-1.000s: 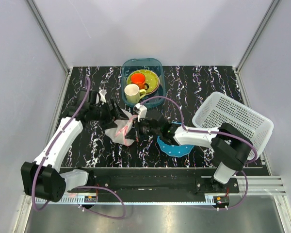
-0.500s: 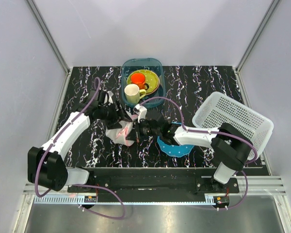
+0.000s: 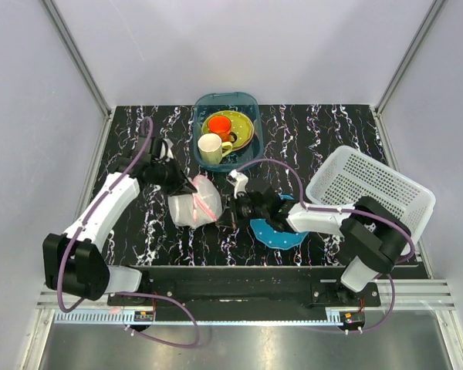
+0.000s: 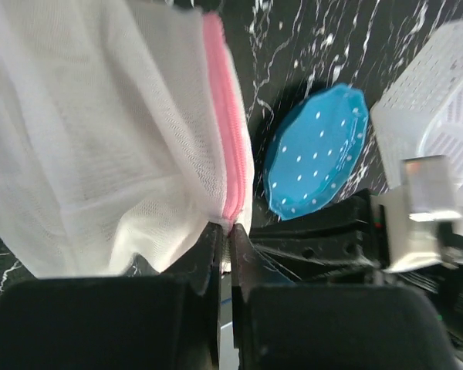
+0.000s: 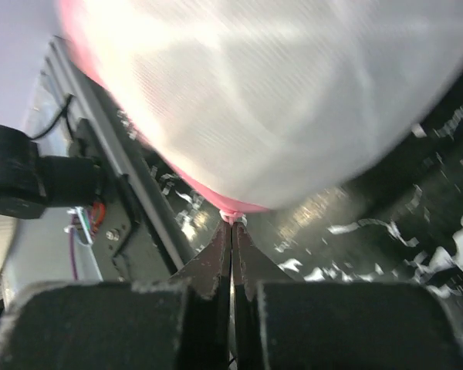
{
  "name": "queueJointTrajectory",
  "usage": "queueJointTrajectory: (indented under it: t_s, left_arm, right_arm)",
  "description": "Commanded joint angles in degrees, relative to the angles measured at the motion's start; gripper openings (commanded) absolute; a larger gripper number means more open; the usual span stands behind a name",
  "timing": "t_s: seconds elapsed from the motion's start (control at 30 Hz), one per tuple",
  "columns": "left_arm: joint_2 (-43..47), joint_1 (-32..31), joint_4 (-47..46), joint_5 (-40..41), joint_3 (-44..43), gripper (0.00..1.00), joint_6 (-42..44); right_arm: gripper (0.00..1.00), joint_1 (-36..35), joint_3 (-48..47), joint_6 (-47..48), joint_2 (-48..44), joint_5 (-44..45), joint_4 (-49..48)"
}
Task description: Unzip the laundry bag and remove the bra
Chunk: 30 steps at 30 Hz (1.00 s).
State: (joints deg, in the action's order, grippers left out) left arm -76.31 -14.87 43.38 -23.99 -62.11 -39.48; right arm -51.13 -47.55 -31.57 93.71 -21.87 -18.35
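Tabletop (image 3: 332,131) — wrist views seemingly show laundry bag (image 3: 194,202) pinched.

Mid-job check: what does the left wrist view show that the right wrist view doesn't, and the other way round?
Left wrist only: the blue plate, the white basket and the left tool. Right wrist only: the near rail, what looks like an arm base, and the right tool. Both: the bag, its pink trim pinched in that view's shut tool, and the black marbled table.
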Motion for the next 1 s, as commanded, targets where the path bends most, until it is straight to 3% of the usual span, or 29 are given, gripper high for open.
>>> queueJointTrajectory:
  t_s: [0.0,0.2,0.3,0.33,0.4,0.43,0.63,0.83,0.97]
  left_arm:
    - [4.0,5.0,-0.7,-0.5,-5.0,0.0,-0.2]
    - [0.2,7.5,-3.2,1.3,-4.8,0.0,-0.2]
    - [-1.7,7.0,-2.1,1.1,-6.5,0.42,0.4]
    - [-1.0,6.5,-1.5,1.7,-7.0,0.75,0.6]
    - [1.2,5.2,0.4,3.7,-8.6,0.94,1.3]
    - [3.3,4.9,1.4,4.2,-9.3,0.98,1.6]
    - [10.6,0.3,5.3,5.3,-5.8,0.97,-2.3]
    - [10.5,-3.0,-1.7,3.9,3.0,0.93,-6.6]
    - [7.7,-4.5,-5.1,2.9,3.9,0.88,-7.6]
  right_arm:
    - [0.0,0.5,4.5,3.5,-1.6,0.9,2.4]
    - [0.0,0.4,1.6,2.5,-4.9,1.6,3.9]
    - [0.0,0.4,-2.6,1.1,-4.9,2.6,6.1]
    - [0.0,0.4,-3.8,0.6,-4.6,2.9,6.8]
    - [0.0,0.5,-6.8,-1.0,-3.8,3.1,8.6]
    - [0.0,0.4,-7.6,-1.6,-3.5,3.1,8.6]
    - [0.0,0.4,-9.6,-3.3,-2.0,2.5,7.2]
    - [0.0,0.4,-8.8,-2.0,-2.3,3.1,7.7]
    - [0.0,0.4,-7.9,-1.7,-3.0,3.3,8.1]
